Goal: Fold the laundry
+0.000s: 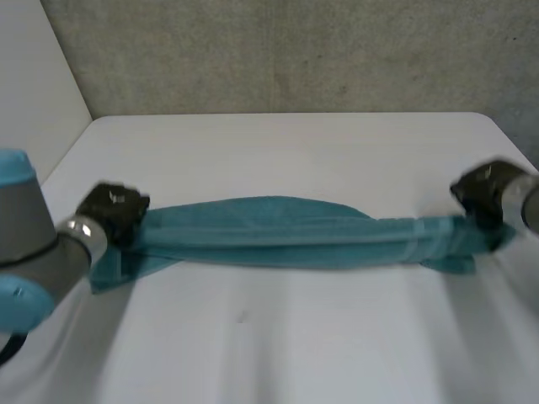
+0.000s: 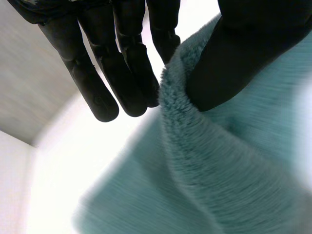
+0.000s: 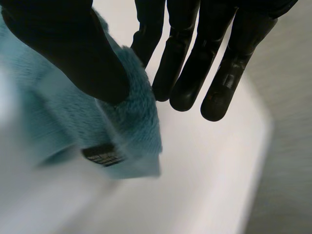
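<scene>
You see the teal towel (image 1: 278, 231) drawn out into a long, narrow band. Its long axis runs side to side across the middle of the white table (image 1: 278, 143), parallel to the far edge. Your left hand (image 1: 114, 210) pinches the towel's left end between thumb and fingers. The right hand (image 1: 484, 192) pinches the right end the same way near the table's right edge, close to a dark label (image 3: 103, 155). A grey wall (image 1: 295, 50) stands beyond the far edge.
</scene>
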